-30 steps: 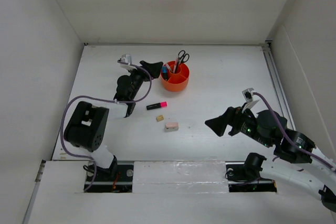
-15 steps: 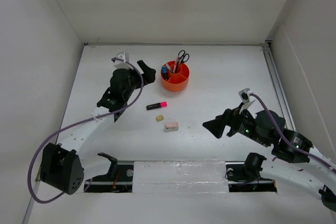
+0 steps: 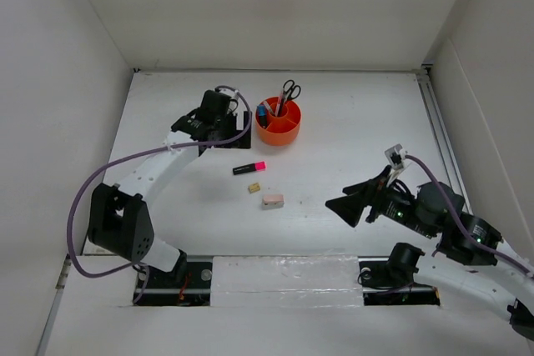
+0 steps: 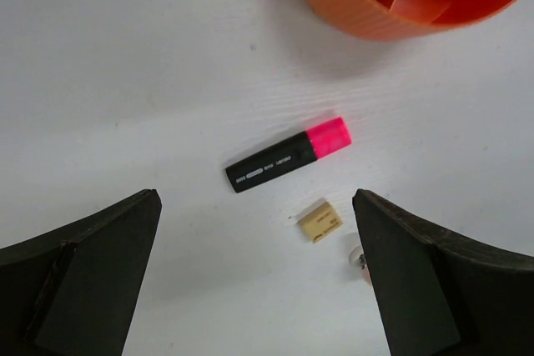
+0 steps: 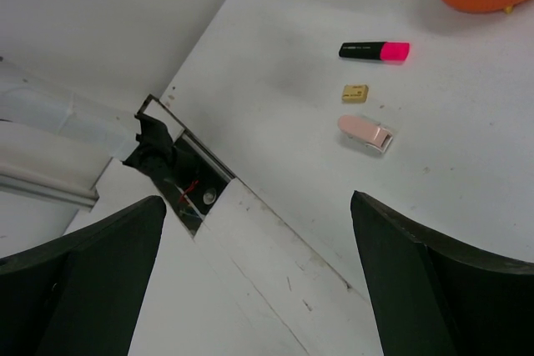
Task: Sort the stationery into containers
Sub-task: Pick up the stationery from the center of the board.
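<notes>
The scissors (image 3: 289, 89) already stand in the orange organiser (image 3: 279, 125). You have the pink-capped highlighter (image 4: 288, 154), tan eraser (image 4: 319, 223) and pinkish mini stapler yet to sort on the worktop (image 3: 350, 122). The left jaws and right jaws are released, grasping nothing. The highlighter lies centred below the left jaws, untouched; the right jaws stand well apart.

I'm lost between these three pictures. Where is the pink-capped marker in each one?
Top view: the pink-capped highlighter lies mid-table, nearer than the orange organiser.
Left wrist: highlighter at picture centre.
Right wrist: highlighter upper right.
Shared landmark: the tan eraser beside its pink cap, in all three.
</notes>
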You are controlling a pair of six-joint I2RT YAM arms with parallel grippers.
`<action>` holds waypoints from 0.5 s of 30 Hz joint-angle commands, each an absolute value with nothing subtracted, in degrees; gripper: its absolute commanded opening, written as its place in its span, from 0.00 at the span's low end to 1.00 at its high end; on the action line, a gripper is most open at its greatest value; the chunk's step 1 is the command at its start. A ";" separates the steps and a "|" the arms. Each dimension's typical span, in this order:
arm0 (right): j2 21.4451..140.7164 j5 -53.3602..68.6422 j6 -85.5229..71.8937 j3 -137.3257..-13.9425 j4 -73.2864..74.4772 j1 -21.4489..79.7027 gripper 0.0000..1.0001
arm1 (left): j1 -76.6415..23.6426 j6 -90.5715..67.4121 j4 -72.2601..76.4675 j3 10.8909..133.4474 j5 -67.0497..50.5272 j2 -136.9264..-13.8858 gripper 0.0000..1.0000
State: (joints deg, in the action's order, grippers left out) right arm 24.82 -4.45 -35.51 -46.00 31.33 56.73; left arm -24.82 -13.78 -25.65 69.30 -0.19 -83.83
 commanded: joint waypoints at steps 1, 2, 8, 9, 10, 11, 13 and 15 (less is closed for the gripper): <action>25.83 -2.72 -34.37 -46.49 27.07 57.30 0.99 | -25.22 -7.92 -25.94 64.71 -3.60 -85.33 1.00; 26.45 -2.72 -34.37 -46.49 27.07 57.30 0.99 | -25.22 -6.95 -24.10 63.73 -4.47 -85.95 1.00; 26.98 -0.97 -33.84 -45.88 24.87 57.30 0.99 | -28.47 -3.44 -22.76 63.72 -5.53 -91.05 1.00; 26.98 -0.27 -33.84 -45.88 24.87 57.30 0.99 | -29.09 -2.82 -22.76 64.33 -4.75 -92.71 1.00; 26.98 -0.26 -33.84 -45.88 24.87 57.30 0.99 | -29.70 -2.81 -22.76 64.34 -3.88 -93.51 1.00; 26.98 -0.26 -33.84 -45.88 24.87 57.30 0.99 | -30.32 -2.81 -22.76 64.86 -3.26 -93.52 1.00; 26.98 -0.26 -33.84 -45.35 24.87 57.30 0.99 | -30.94 -2.20 -20.84 64.86 -2.64 -94.04 1.00; 26.46 0.26 -33.84 -45.35 24.87 57.30 0.99 | -30.94 -1.58 -19.43 63.73 -2.64 -94.04 1.00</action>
